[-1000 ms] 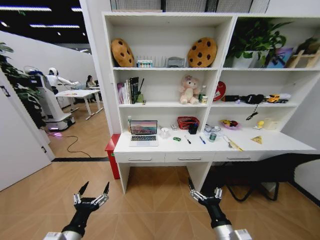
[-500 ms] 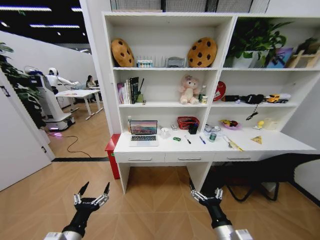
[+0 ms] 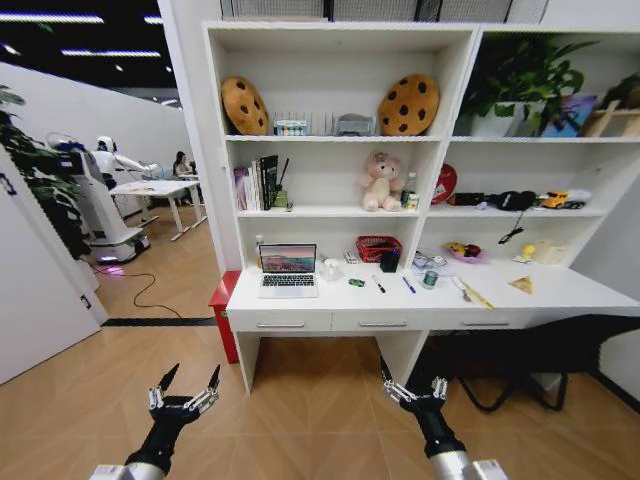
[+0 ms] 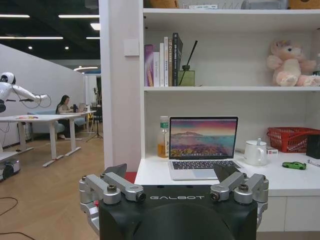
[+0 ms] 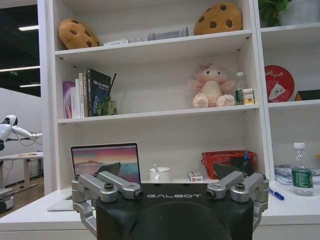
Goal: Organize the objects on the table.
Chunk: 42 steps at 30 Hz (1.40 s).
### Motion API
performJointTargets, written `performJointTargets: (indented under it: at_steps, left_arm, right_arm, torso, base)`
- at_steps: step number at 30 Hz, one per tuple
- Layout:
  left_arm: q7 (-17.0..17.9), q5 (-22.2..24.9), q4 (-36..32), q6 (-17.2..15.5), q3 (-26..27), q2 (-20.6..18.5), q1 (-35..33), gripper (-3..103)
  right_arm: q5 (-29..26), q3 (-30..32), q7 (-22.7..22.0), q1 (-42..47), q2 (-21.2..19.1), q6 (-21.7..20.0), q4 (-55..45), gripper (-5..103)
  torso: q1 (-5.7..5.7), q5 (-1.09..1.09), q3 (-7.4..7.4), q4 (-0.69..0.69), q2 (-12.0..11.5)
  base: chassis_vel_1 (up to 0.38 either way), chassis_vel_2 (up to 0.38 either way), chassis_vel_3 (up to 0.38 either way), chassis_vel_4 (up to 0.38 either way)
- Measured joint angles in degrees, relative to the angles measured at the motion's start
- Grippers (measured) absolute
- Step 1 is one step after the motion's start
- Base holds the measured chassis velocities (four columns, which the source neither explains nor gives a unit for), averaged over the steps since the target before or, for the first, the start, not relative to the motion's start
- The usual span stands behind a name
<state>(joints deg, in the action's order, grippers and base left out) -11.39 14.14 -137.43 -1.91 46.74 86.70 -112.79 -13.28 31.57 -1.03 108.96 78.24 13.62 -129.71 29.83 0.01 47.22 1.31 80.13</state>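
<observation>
Held higher than the table top, the left gripper [image 3: 184,387] has its 2 fingers spread apart, holding nothing, well short of the table [image 3: 420,300]. The right gripper [image 3: 410,385] sits at about the same height on the other side, its fingers likewise apart and empty.

Beyond them, the long white desk carries a row of 3 shallow drawers [image 3: 385,322] and joins tall white shelving [image 3: 330,120]. On its left part stands the open silver laptop [image 3: 287,269], screen lit; in the left wrist view the laptop [image 4: 201,147] has a bottle of orange liquid [image 4: 163,137] just beside it and a white teapot [image 4: 256,152] on its other side. A small green item [image 3: 356,283] lies near the middle of the desktop, with a black pen [image 3: 378,285] and a blue pen [image 3: 408,285] beside it. Behind these are a red basket [image 3: 375,247] and a black pen cup [image 3: 389,261]. A small white-capped bottle [image 3: 429,279] stands just past the blue pen.
</observation>
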Motion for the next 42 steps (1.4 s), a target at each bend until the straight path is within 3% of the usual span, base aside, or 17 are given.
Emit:
performJointTargets:
  at_steps: [3, 4, 7, 10, 13, 15, 18, 20, 21, 23, 24, 26, 28, 31, 33, 35, 42]
  left_arm:
    - [-0.01, 0.07, 0.07, 0.05, 0.07, 0.05, 0.04, 98]
    - [0.01, 0.08, 0.19, 0.11, 0.08, 0.05, 0.04, 98]
    - [0.03, 0.08, 0.22, 0.14, 0.07, 0.06, 0.04, 98]
    - [0.04, 0.08, 0.24, 0.15, 0.05, 0.06, 0.04, 98]
    - [0.04, 0.08, 0.23, 0.16, 0.04, 0.05, 0.04, 98]
    - [0.04, 0.09, 0.29, 0.16, 0.04, 0.05, 0.06, 98]
    - [0.04, 0.09, 0.30, 0.18, 0.04, 0.11, 0.07, 98]
    - [0.06, 0.12, 0.44, 0.18, 0.06, 0.10, 0.11, 98]
    - [0.10, 0.20, 0.43, 0.19, 0.10, 0.10, 0.13, 98]
    - [0.17, 0.30, 0.42, 0.19, 0.13, 0.03, 0.18, 98]
    - [0.30, 0.49, 0.43, 0.14, 0.23, -0.21, 0.29, 98]
    - [0.36, 0.66, 0.43, 0.08, 0.34, -0.50, 0.34, 98]
    - [0.42, 1.19, 0.14, -0.05, 1.15, -1.45, 0.38, 98]
    - [0.44, 1.78, -0.07, -0.14, 2.02, -2.27, 0.46, 97]
    - [0.43, 2.12, -0.27, -0.16, 2.42, -2.54, 0.48, 97]
    - [-1.25, 2.79, -0.59, -0.07, 3.27, -3.19, 0.50, 82]
    - [-2.04, 2.18, -0.60, 0.06, 2.85, -3.35, 0.40, 60]
  right_arm:
    - [0.12, -0.10, 0.00, -0.02, 0.16, 0.08, 0.18, 100]
    - [0.30, -0.24, 0.04, 0.03, 0.26, 0.14, 0.19, 100]
    - [0.36, -0.33, 0.10, 0.01, 0.30, 0.22, 0.26, 100]
    - [0.39, -0.33, 0.13, 0.07, 0.38, 0.39, 0.28, 100]
    - [0.40, -0.33, 0.14, 0.07, 0.38, 0.46, 0.31, 100]
    - [0.41, -0.40, 0.16, 0.09, 0.39, 0.59, 0.31, 100]
    - [0.75, -0.68, 0.01, -0.09, 0.35, 0.96, 0.32, 100]
    - [1.36, -0.77, -0.20, -0.09, 0.33, 1.47, 0.32, 100]
    - [1.48, -0.83, -0.20, -0.17, 0.29, 1.84, 0.32, 100]
    - [1.57, -0.85, -0.20, -0.19, 0.23, 2.09, 0.32, 100]
    - [1.59, -0.87, -0.18, -0.18, 0.14, 2.32, 0.32, 100]
    - [1.60, -0.86, -0.03, -0.14, -0.02, 2.57, 0.27, 100]
    - [1.43, -0.75, 0.79, -0.28, -1.00, 2.80, 0.25, 100]
    - [1.29, -0.73, 0.94, -0.47, -1.73, 2.81, 0.30, 100]
    - [1.21, -0.74, 0.96, -0.60, -2.07, 2.81, 0.42, 100]
    - [0.94, -0.76, 1.10, -0.60, -2.42, 2.82, 0.82, 100]
    - [1.15, -0.70, 1.00, -0.58, -1.75, 3.38, 1.43, 100]
  torso:
    - [0.00, 0.02, 0.01, 0.05, -0.01]
    - [-0.01, -0.10, -0.01, 0.04, 0.01]
    - [0.00, 0.05, 0.00, -0.01, 0.00]
    - [-0.01, -0.06, -0.01, 0.02, 0.00]
    - [0.00, 0.05, 0.01, 0.01, 0.00]
    - [0.01, -0.10, 0.00, 0.05, -0.01]
    - [0.02, 0.06, 0.01, 0.00, -0.02]
    - [0.02, -0.11, 0.00, 0.05, -0.01]
    - [0.02, 0.03, 0.01, 0.01, -0.02]
    - [0.08, 0.08, 0.03, -0.02, -0.03]
    - [0.09, -0.03, 0.03, 0.03, -0.04]
    - [0.08, -0.12, 0.02, 0.07, -0.04]
    - [0.09, 0.05, 0.03, -0.01, -0.04]
    - [0.02, -0.08, 0.01, 0.00, -0.03]
    - [-0.03, 0.01, -0.01, 0.02, 0.00]
    - [-0.07, -0.02, -0.02, 0.03, 0.03]
    - [-0.04, -0.02, -0.01, 0.02, 0.03]
  base:
    - [-0.292, 0.196, 0.220, -0.326]
    - [-0.269, 0.261, 0.248, -0.298]
    - [-0.201, 0.309, 0.280, -0.302]
    - [-0.325, 0.337, 0.311, -0.315]
    - [-0.347, 0.353, 0.342, -0.347]
    - [-0.388, 0.324, 0.380, -0.348]
    - [-0.352, 0.379, 0.372, -0.371]
    - [-0.360, 0.346, 0.405, -0.359]
    - [-0.346, 0.334, 0.302, -0.368]
    - [-0.292, 0.337, 0.302, -0.317]
    - [-0.238, 0.257, 0.236, -0.266]
    - [-0.262, 0.257, 0.084, -0.163]
    - [-0.087, 0.139, 0.085, -0.024]
    - [-0.026, 0.071, 0.022, 0.017]
    - [0.000, 0.000, 0.000, 0.000]
    - [0.069, -0.075, -0.070, 0.065]
    - [0.020, -0.027, -0.019, 0.015]
